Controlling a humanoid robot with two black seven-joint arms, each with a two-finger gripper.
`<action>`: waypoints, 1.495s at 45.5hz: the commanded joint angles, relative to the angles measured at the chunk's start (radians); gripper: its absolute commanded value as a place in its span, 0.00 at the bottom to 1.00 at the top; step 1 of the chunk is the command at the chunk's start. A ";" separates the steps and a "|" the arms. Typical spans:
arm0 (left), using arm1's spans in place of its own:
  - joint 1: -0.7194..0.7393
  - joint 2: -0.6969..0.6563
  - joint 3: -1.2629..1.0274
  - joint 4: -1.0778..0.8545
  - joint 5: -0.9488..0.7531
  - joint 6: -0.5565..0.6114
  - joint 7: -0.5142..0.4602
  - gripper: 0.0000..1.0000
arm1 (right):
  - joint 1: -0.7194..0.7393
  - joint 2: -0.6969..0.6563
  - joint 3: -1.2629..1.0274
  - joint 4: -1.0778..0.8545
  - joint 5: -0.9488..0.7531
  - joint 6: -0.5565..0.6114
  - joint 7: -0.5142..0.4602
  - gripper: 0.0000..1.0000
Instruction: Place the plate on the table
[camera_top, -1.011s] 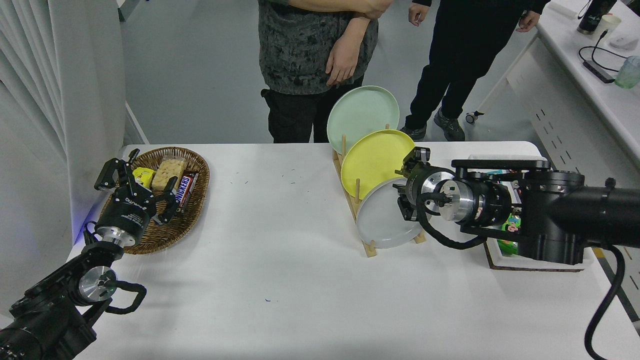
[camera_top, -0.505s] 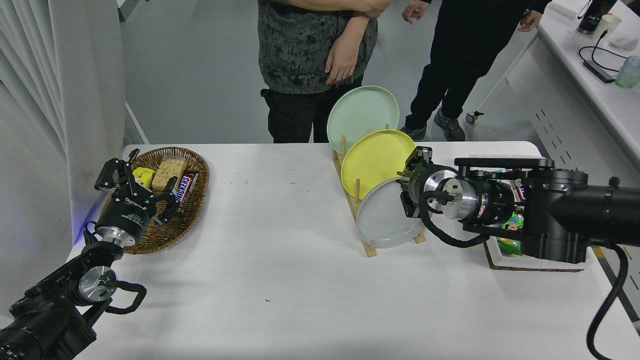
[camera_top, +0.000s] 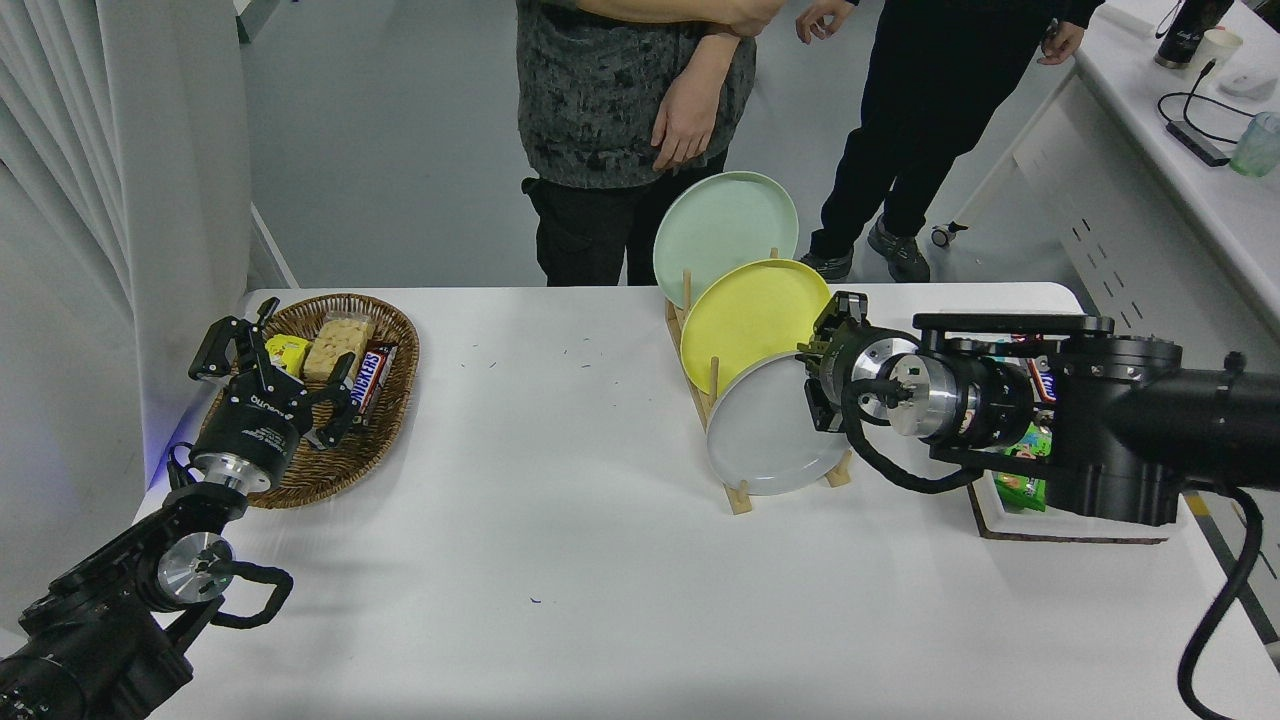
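Take the rack (camera_top: 735, 480) as your landmark: level with it and far off to its left, your left gripper (camera_top: 270, 375) is parked over the basket (camera_top: 385, 440) with its fingers spread and holding nothing. In the rack's front slot the plate (camera_top: 765, 430) leans on edge, not yet out on the table (camera_top: 560, 560). Your right gripper (camera_top: 822, 385) sits at the plate's right rim, but you cannot tell from this angle whether its fingers are clamped on the rim or loose beside it. You look to be at the grasp-and-lift step. Next you likely need a lift clear of the pegs without nudging the yellow plate (camera_top: 745, 320) just behind, or the green plate (camera_top: 720, 225) beyond
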 joint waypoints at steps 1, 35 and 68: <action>0.000 0.000 0.000 0.000 0.000 0.000 0.000 0.98 | 0.013 -0.015 0.000 0.003 0.001 0.000 0.000 0.05; 0.000 0.000 0.000 0.000 0.000 0.000 0.000 0.98 | 0.109 -0.109 -0.003 0.078 0.005 0.000 -0.038 0.00; 0.000 0.000 0.000 0.000 0.000 0.000 0.000 0.98 | 0.263 -0.224 0.015 0.034 0.015 0.087 -0.196 0.00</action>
